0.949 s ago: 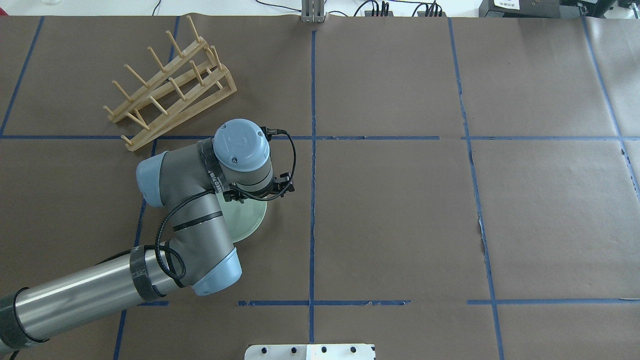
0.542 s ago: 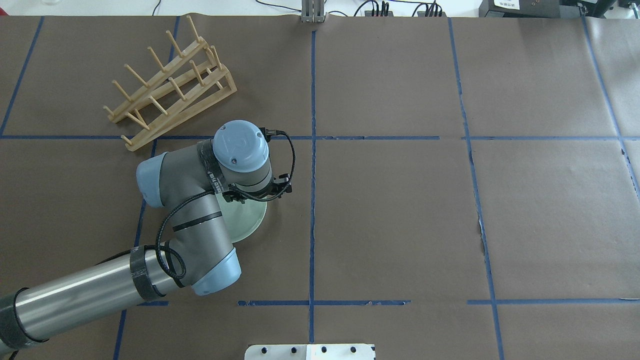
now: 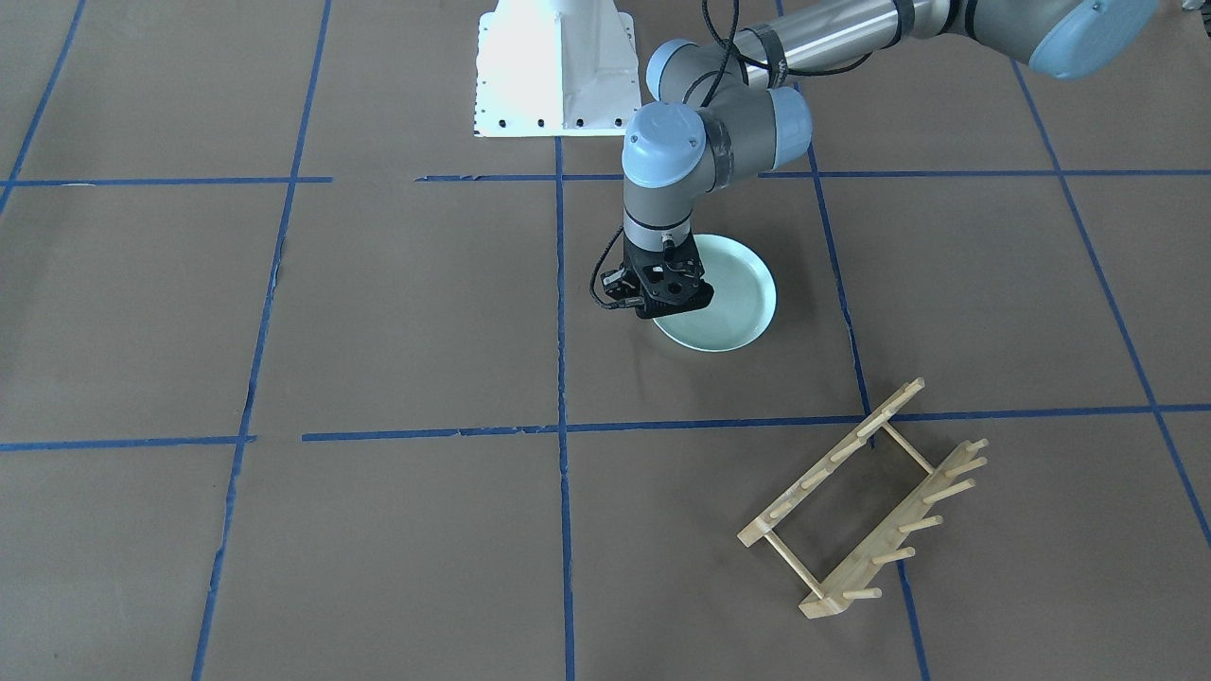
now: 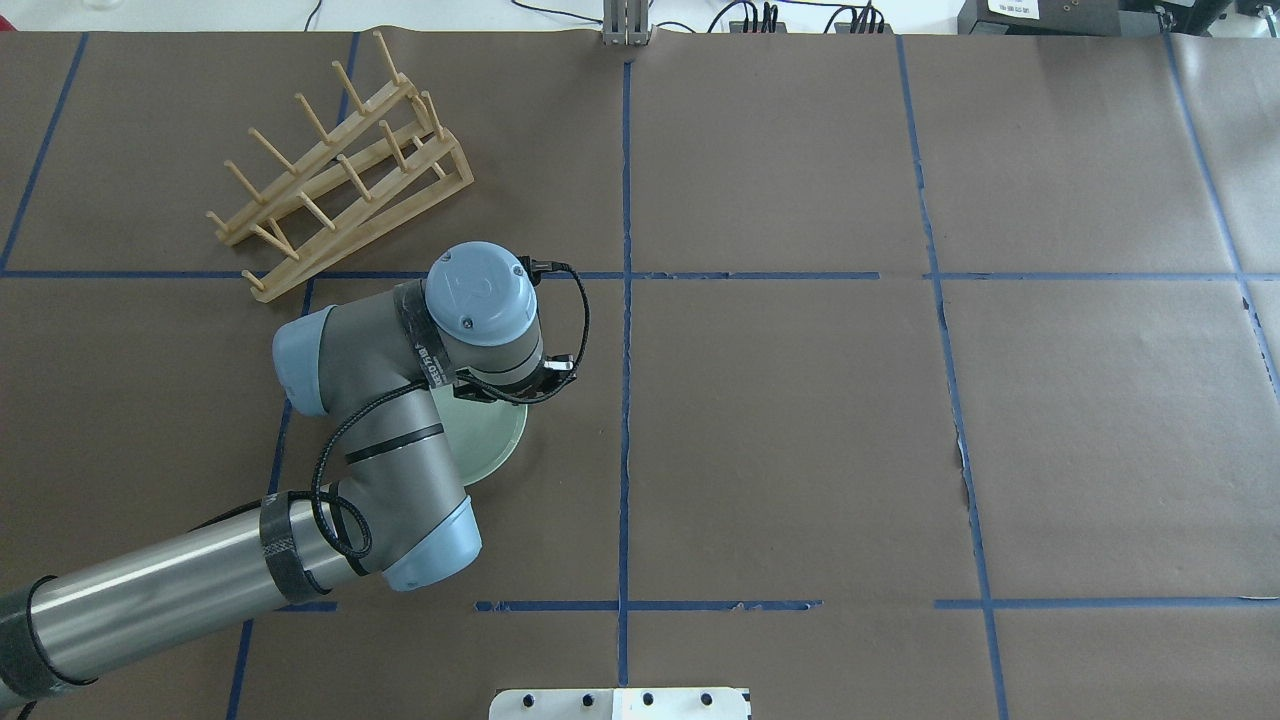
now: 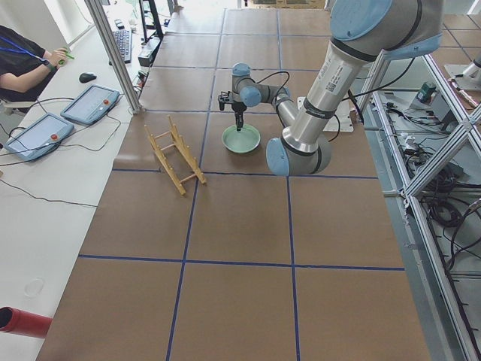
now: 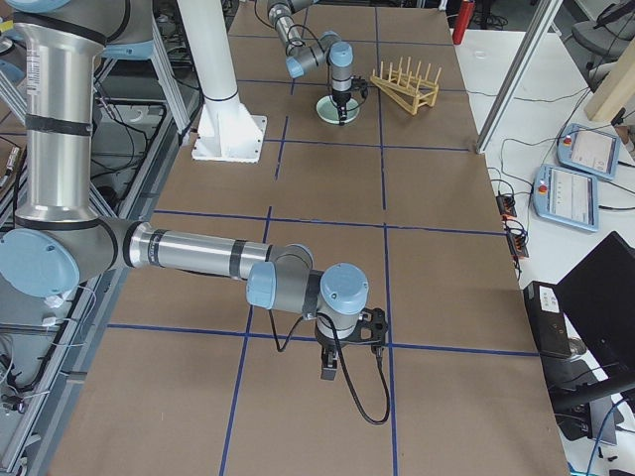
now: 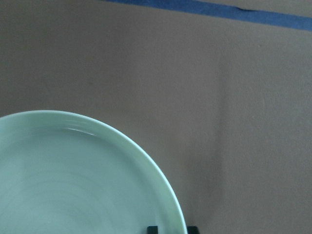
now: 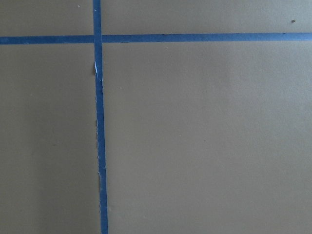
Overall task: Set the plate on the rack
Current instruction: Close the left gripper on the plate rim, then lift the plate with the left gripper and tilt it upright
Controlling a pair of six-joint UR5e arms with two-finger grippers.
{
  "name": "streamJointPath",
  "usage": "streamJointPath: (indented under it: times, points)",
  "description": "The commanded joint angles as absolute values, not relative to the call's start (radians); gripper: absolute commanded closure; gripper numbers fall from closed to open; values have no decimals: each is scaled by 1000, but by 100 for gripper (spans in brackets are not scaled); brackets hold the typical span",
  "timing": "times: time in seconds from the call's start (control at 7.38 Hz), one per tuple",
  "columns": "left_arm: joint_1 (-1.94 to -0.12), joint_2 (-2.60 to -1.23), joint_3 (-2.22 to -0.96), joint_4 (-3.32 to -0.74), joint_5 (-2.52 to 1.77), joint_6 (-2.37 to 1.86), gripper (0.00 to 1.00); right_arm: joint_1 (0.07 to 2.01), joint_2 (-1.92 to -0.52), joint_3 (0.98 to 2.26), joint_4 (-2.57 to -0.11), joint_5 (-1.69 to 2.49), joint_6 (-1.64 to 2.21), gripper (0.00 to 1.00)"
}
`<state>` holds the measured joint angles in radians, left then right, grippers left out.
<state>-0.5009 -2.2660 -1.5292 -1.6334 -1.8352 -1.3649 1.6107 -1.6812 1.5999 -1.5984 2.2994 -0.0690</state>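
Note:
The pale mint-green plate [image 3: 728,298] lies on the brown paper table left of centre, partly under my left wrist in the overhead view [image 4: 495,440]. My left gripper [image 3: 659,315] points down at the plate's rim. In the left wrist view its two dark fingertips [image 7: 152,229] stand close together on either side of the rim [image 7: 73,185], closing on it. The wooden rack [image 4: 335,170] stands apart at the far left, its pegs bare. My right gripper [image 6: 330,375] hangs over bare paper far from both; I cannot tell whether it is open or shut.
Blue tape lines [image 4: 625,300] divide the brown paper into squares. The robot's white base plate [image 3: 553,76] sits at the near middle edge. Cables and black boxes [image 4: 800,20] line the far edge. An operator [image 5: 30,56] sits at a side desk with tablets.
My left wrist has come down a little, and the plate's visible edge has moved slightly left. The rack has not moved.

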Motion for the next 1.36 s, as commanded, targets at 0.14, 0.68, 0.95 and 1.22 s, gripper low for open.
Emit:
streamJointPath:
  times: [0.14,0.68,0.95,1.22]
  points:
    - [-502,-2266,-1567,-1618,-1836,-1364,100,1611,-1681,1600,-1598,2299,-69,0]
    - [-657,-2281,-1912,-1294,-1841,-1301,100,1611,-1681,1600,-1598,2299,-69,0]
    - [-824,-2286,-2005,-1284,-1934,-1298,100,1611,-1681,1600,-1598,2299,-69,0]
    - [-993,-2275,-2006,-1456,-2079,-1293,100,1611,-1681,1600,-1598,2299,-69,0]
